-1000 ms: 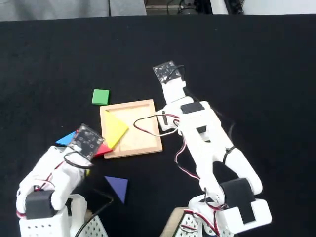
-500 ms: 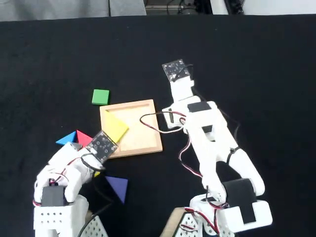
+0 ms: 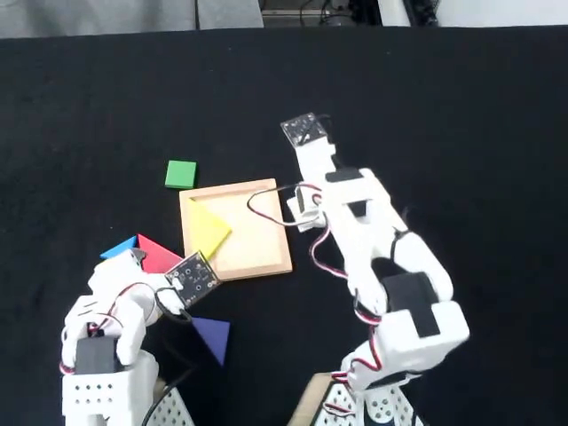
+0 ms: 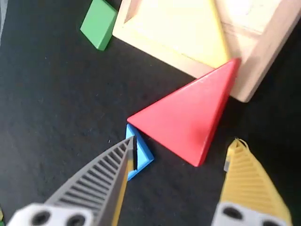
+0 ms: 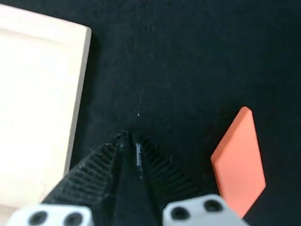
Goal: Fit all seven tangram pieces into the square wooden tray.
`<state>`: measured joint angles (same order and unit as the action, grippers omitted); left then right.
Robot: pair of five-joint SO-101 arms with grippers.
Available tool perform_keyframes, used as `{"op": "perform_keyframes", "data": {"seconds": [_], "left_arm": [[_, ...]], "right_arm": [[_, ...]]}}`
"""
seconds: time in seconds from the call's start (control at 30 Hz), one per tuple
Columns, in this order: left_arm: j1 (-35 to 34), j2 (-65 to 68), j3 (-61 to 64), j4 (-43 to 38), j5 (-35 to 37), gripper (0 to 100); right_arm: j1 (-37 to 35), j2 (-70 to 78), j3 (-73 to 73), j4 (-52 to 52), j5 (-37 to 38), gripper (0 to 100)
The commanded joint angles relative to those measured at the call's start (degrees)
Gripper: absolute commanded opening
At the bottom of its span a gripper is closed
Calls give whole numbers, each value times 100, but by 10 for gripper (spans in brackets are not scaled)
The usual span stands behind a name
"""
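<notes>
Black cloth (image 3: 461,106) covers the table; near its middle sits the wooden tray (image 3: 277,232), a pale square with a raised rim and a shallow recess. A large yellow triangle (image 3: 206,232) lies in the recess, on the 9 o'clock side, its point toward the centre; the remainder of the floor is bare wood.

Seen from above, a green square (image 3: 181,174) rests at 11 o'clock of the tray, just off its corner; a red triangle (image 3: 158,255) lies at 8 o'clock with one tip up on the tray's rim, and a small light-blue triangle (image 3: 120,249) touches its far corner. A dark-blue triangle (image 3: 213,335) lies at 6 o'clock, well apart from the tray.

The left gripper (image 4: 184,142) hangs over the red triangle, jaws spread wide and grasping nothing (one tip beside the light-blue piece, the other off the red one's edge). The right gripper (image 5: 129,137) has its jaws pressed together on nothing, over bare cloth between the tray's rim and an orange parallelogram (image 5: 240,162).
</notes>
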<state>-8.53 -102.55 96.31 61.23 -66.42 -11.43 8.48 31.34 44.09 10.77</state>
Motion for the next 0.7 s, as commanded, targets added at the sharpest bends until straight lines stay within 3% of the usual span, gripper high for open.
{"op": "perform_keyframes", "data": {"seconds": [0.0, 0.37, 0.67], "left_arm": [[127, 211, 127, -255, -18, 306], [444, 1609, 145, -1547, 431, 306], [453, 2927, 145, -3147, 431, 305]], "right_arm": [[105, 101, -549, 290, 44, 11], [105, 101, -541, 299, 62, 11], [105, 101, -541, 299, 70, 11]]}}
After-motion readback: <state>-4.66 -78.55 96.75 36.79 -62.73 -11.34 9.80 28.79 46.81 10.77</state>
